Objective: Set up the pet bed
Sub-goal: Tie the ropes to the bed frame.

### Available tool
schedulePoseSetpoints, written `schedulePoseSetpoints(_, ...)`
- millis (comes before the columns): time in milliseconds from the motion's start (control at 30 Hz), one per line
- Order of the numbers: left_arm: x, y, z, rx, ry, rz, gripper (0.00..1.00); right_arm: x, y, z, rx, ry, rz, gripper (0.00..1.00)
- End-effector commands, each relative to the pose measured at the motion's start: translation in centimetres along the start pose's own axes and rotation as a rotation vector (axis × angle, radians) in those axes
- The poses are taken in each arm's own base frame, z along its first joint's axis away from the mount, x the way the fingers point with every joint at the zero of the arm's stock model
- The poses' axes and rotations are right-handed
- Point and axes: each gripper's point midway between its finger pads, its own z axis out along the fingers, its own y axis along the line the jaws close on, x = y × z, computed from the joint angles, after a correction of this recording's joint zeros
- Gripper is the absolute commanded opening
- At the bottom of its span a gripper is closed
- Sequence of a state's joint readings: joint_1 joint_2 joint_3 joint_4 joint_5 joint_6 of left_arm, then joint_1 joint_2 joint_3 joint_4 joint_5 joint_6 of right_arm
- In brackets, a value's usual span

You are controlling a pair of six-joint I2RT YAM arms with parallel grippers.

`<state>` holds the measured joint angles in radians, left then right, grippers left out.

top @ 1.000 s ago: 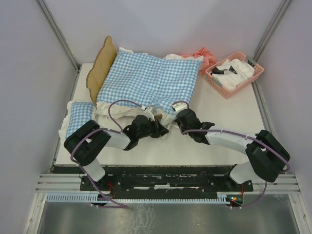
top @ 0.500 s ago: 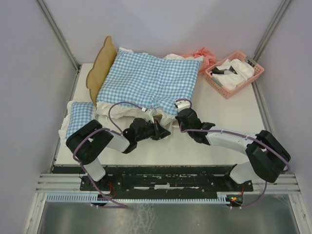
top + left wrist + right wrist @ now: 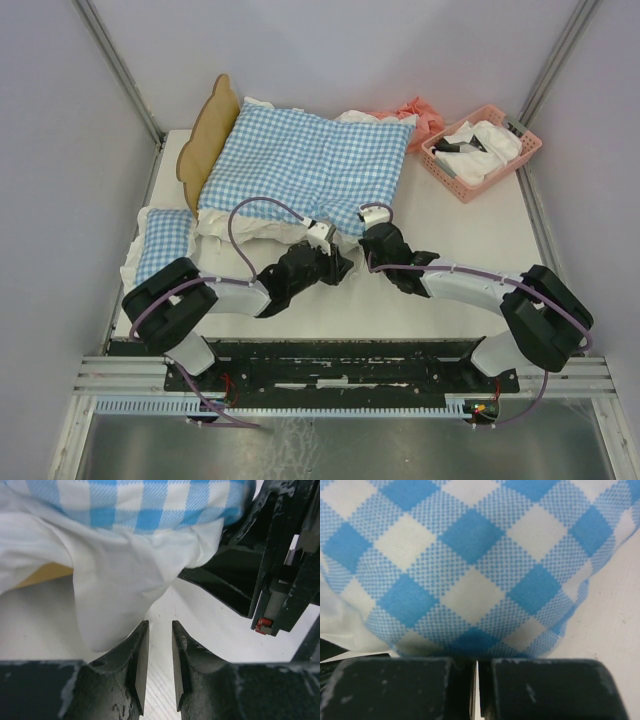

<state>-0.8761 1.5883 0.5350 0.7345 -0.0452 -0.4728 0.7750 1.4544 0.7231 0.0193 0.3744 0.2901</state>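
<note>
Left gripper has risen slightly, nearly closed on nothing; right gripper pinched together; cushion covers pet bed.

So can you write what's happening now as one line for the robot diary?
left gripper: slightly open, empty, by white frill | right gripper: shut, at checked cushion edge | pet bed: cushion on

A white table is enclosed on three sides by plain pale grey walls. Metal corner posts are fitted at both rear corners. A black mounting plate and aluminium rails are fixed along the near edge, with a grey metal floor panel below. Lighting is even and diffuse.
</note>
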Motion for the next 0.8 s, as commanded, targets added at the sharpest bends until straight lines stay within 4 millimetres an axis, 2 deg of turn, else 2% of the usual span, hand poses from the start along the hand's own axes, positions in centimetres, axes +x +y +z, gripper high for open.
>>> schedulePoseSetpoints(0,-3.5,0.1,0.9,-0.058,-0.137,0.182,0.32,-2.0,0.7,0.0,-0.019,-0.057,0.055,0.02)
schedulePoseSetpoints(367,-3.1,-0.2,4.1,-0.077,-0.218,0.273,0.32,-1.6,0.1,-0.2,0.010,-0.073,0.098,0.02)
schedulePoseSetpoints(600,-3.6,-1.2,5.1,-0.059,-0.282,0.305,0.32,-1.4,-0.1,-0.4,0.013,-0.081,0.111,0.02)
schedulePoseSetpoints(767,-3.0,-0.7,6.1,-0.084,-0.279,0.329,0.33,-1.5,-0.2,-0.6,0.013,-0.091,0.118,0.02)
